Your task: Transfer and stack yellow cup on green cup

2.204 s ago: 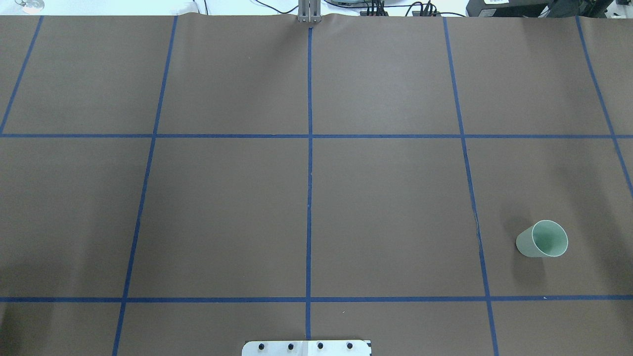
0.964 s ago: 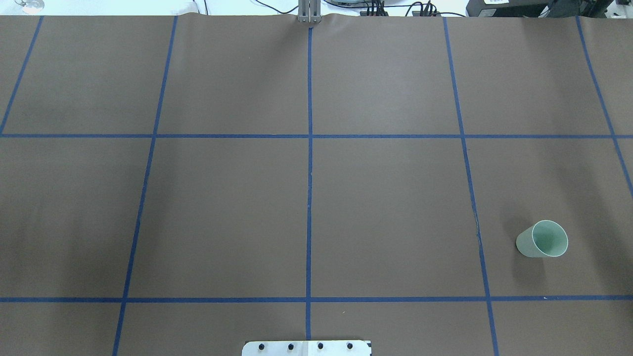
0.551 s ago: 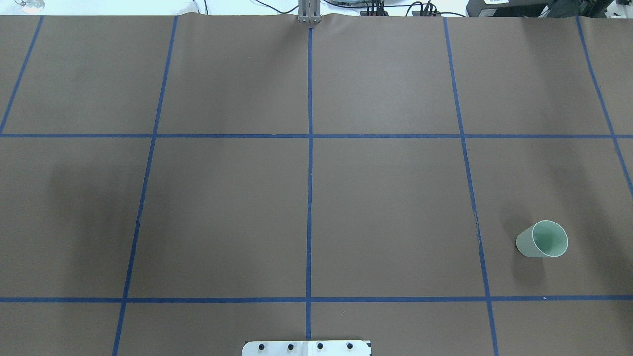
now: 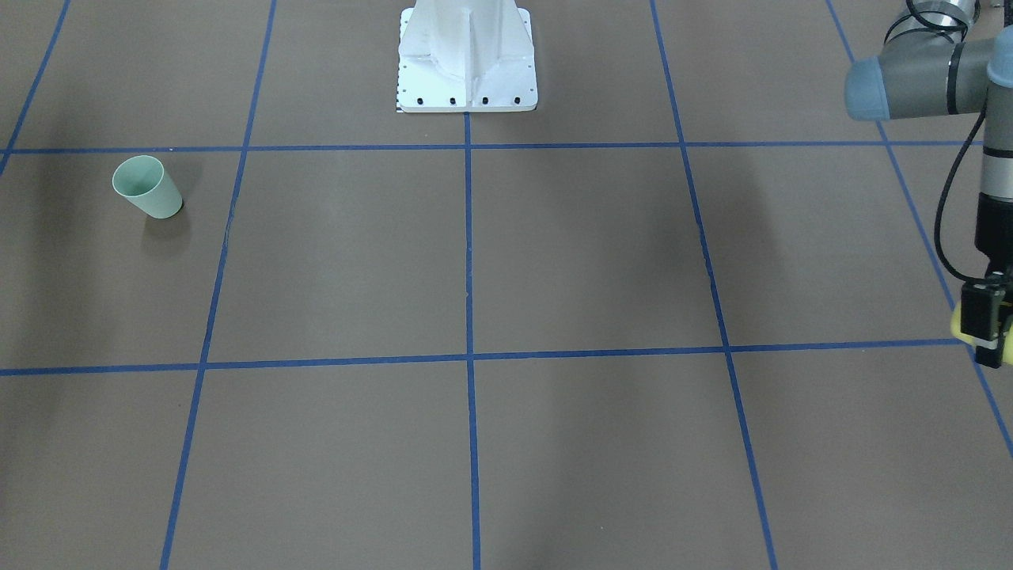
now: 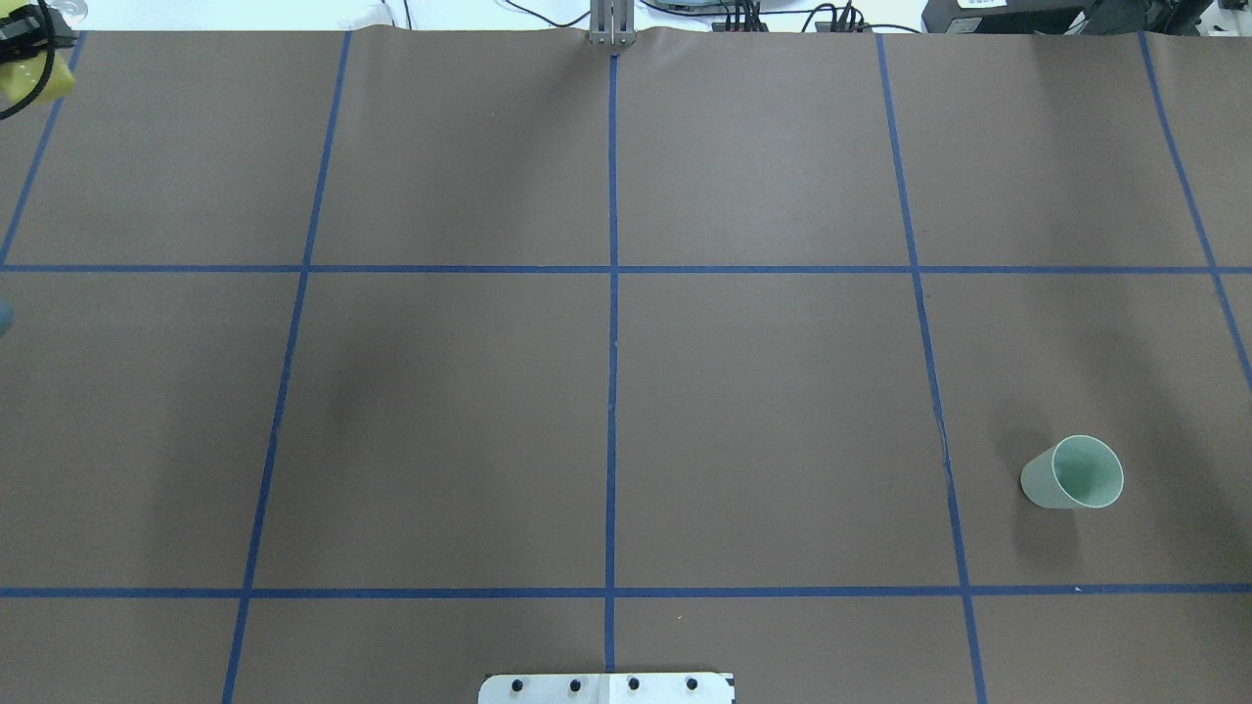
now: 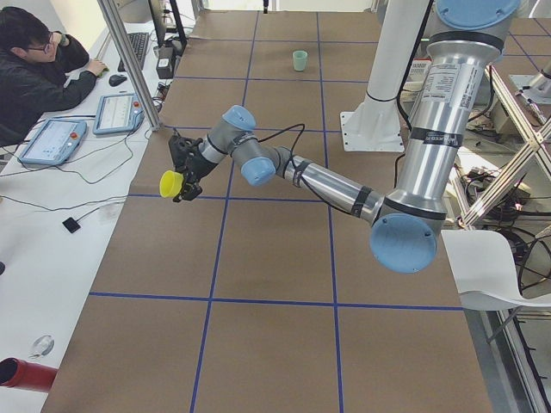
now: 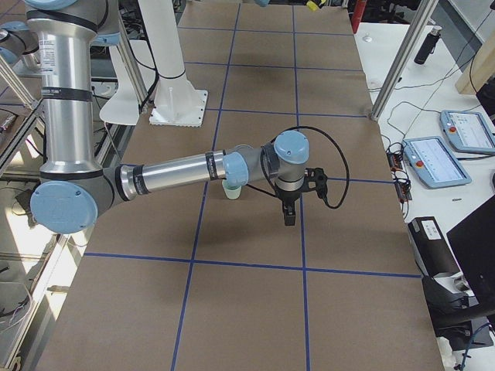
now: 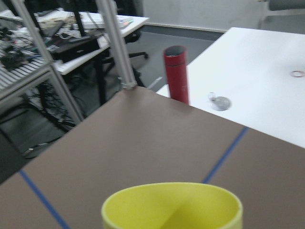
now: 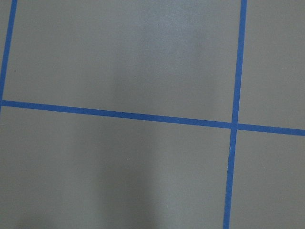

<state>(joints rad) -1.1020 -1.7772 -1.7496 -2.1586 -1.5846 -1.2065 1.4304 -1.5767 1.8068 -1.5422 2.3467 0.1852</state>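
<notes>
The yellow cup (image 6: 171, 182) is held off the table by my left gripper (image 6: 183, 178), which is shut on it, near the far left table edge. It shows at the right edge of the front view (image 4: 956, 325), in the overhead view's top left corner (image 5: 59, 80), and its rim fills the bottom of the left wrist view (image 8: 171, 206). The green cup (image 5: 1071, 474) stands upright and alone on the right side of the table (image 4: 149, 188). My right gripper (image 7: 288, 210) hangs above the table beside the green cup (image 7: 232, 190); it is open.
The white robot base (image 4: 467, 63) is at the table's near middle. A red bottle (image 8: 176, 74) and a metal post (image 8: 116, 43) stand at the table's left end. An operator (image 6: 34, 69) sits at a side desk with pendants.
My left gripper with the yellow cup has come into the overhead view's top left corner, where no arm showed before. Its shadow has moved right across the left squares. The green cup has not moved.
</notes>
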